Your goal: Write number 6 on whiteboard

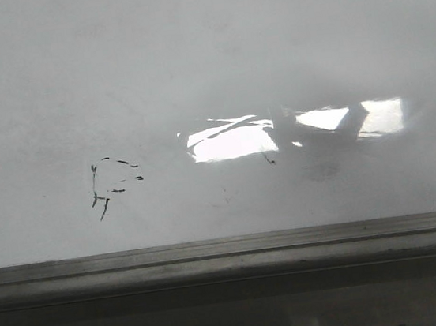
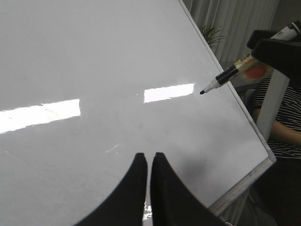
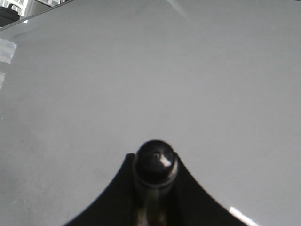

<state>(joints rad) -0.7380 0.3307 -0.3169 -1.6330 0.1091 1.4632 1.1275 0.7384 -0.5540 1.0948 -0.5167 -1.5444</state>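
The whiteboard (image 1: 206, 69) fills the front view, glossy and white; the number 6 is not in view on it. Neither gripper shows in the front view. In the left wrist view my left gripper (image 2: 149, 155) hangs over the whiteboard (image 2: 94, 56), shut and empty. At the far side of that view a black-tipped marker (image 2: 229, 74) points down at the board, held by the right gripper's dark fingers (image 2: 277, 52). Its tip is well above the surface. In the right wrist view my right gripper (image 3: 154, 159) is shut on the marker (image 3: 155, 165), seen end-on above the whiteboard (image 3: 188, 70).
Faint broken black scribbles (image 1: 113, 184) and a tiny black speck (image 1: 268, 159) mark the board. A bright glare patch (image 1: 231, 139) lies mid-board. A grey metal ledge (image 1: 229, 253) runs along the near edge. Beyond the board's side edge (image 2: 244, 181) sits a person in a striped shirt (image 2: 282, 122).
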